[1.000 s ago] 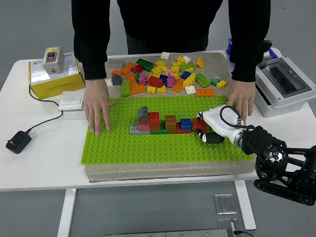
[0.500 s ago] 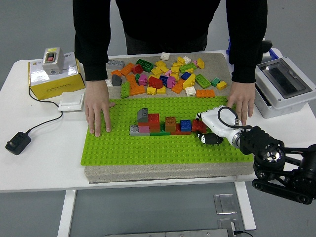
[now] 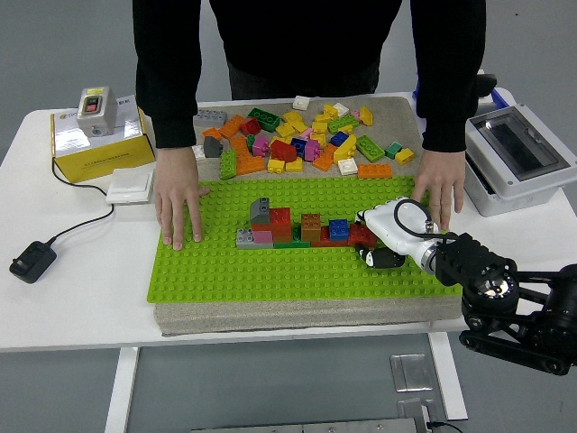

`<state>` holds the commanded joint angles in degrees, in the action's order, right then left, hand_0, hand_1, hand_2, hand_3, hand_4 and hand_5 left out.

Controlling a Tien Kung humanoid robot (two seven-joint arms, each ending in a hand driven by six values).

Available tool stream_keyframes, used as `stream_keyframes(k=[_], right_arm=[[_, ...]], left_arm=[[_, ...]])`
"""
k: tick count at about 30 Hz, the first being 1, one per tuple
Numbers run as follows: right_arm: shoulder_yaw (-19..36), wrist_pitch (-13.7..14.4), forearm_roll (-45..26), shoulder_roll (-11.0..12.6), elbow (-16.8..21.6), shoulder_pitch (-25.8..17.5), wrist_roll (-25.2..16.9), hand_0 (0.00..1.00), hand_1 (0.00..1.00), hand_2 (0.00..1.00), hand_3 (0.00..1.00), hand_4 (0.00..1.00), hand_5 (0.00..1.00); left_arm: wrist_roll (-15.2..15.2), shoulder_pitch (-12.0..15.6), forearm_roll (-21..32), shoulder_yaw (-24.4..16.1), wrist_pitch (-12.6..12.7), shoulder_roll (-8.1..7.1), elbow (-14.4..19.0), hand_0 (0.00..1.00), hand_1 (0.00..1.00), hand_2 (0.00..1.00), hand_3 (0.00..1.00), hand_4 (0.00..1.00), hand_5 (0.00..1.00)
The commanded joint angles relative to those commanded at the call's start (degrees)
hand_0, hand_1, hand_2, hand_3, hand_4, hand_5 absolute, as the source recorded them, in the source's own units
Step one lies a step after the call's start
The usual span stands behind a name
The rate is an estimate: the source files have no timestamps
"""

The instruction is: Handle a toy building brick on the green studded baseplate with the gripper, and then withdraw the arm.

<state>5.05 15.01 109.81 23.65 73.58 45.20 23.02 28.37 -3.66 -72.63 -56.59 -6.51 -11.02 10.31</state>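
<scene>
The green studded baseplate (image 3: 270, 271) lies on a grey pad at the table's middle. A row of joined bricks (image 3: 293, 226) stands on it: grey, pink, red, brown and blue. My right hand (image 3: 371, 237), white with black fingertips, reaches in from the lower right. Its fingers are curled around a red brick (image 3: 362, 233) at the row's right end, low on the plate. A person at the far side presses both hands (image 3: 178, 200) flat on the plate's left and right (image 3: 439, 192) edges. My left arm is out of sight.
A heap of loose bricks (image 3: 302, 140) lies on the pad behind the plate. A yellow box (image 3: 99, 144) with a grey switch on top stands at the left, a white switch and a black adapter (image 3: 27, 262) near it. A grey electrical box (image 3: 518, 153) stands at the right.
My right hand has shifted slightly left and farther in along the plate, staying on the red brick. The person's hands stay pressed on the plate.
</scene>
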Motion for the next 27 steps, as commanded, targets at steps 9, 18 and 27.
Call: stream_keyframes(k=[9,18,27], right_arm=[[0.15,-0.11,-0.29,-0.06,-0.45,0.08,-0.14,0.105,0.147,0.497,0.536,0.396,0.379],[0.41,-0.19,-0.79,-0.07,-0.96,0.07,-0.81,0.106,0.148,0.557,0.56,0.402,0.377],[0.07,-0.16,-0.96,-0.19,-0.97,0.1,-1.12,0.108,0.161,0.662,0.763,0.42,0.382]], left_arm=[[-0.09,-0.1,0.33,0.26,-0.01,-0.02,0.0,0.712,0.676,0.623,0.708,0.346,0.596],[-0.17,-0.2,-0.22,-0.27,0.02,-0.04,0.0,0.708,0.672,0.605,0.702,0.337,0.599],[-0.32,-0.31,-0.27,-0.27,0.1,-0.08,0.0,0.708,0.668,0.596,0.698,0.331,0.603]])
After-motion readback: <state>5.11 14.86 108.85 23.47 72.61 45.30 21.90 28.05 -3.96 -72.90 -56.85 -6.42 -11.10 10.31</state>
